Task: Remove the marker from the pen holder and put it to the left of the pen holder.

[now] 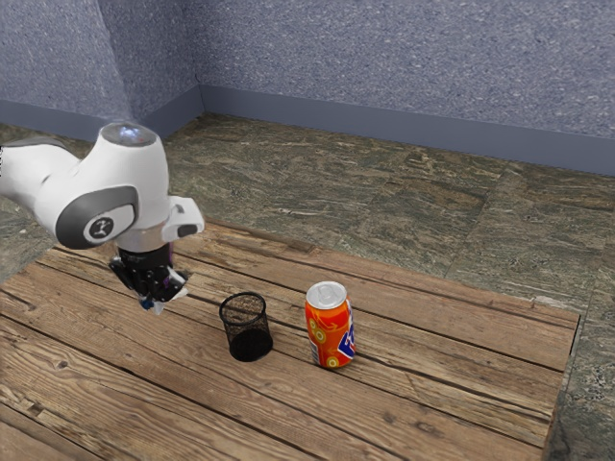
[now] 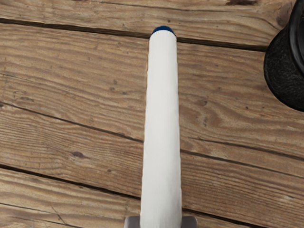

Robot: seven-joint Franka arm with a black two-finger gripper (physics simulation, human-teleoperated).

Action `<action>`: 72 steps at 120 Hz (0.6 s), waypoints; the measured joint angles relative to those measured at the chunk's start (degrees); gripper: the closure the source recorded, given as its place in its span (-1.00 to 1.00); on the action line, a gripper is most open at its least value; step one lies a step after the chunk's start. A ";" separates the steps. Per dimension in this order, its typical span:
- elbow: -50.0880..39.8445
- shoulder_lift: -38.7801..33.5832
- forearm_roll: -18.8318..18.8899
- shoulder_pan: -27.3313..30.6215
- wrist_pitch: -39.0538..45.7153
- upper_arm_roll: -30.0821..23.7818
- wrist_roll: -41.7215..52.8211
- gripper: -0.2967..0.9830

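In the exterior view my gripper [image 1: 157,294] hangs over the table, on the exterior view's left side of the black mesh pen holder [image 1: 250,343]. My gripper [image 2: 161,222] is shut on the marker [image 2: 163,118] in the wrist view, a grey finger against each side of its white body. The marker's far end is blue. It is outside the pen holder [image 2: 284,69], whose dark wall stands off to one side of it. In the exterior view the hand hides most of the marker.
An orange soda can [image 1: 330,327] stands beside the pen holder, toward the exterior view's right. The wooden plank table [image 1: 437,399] ends at an edge near the exterior view's right, with stone floor beyond.
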 joint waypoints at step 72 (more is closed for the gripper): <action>-6.50 9.01 15.26 6.51 38.65 3.95 7.27 0.69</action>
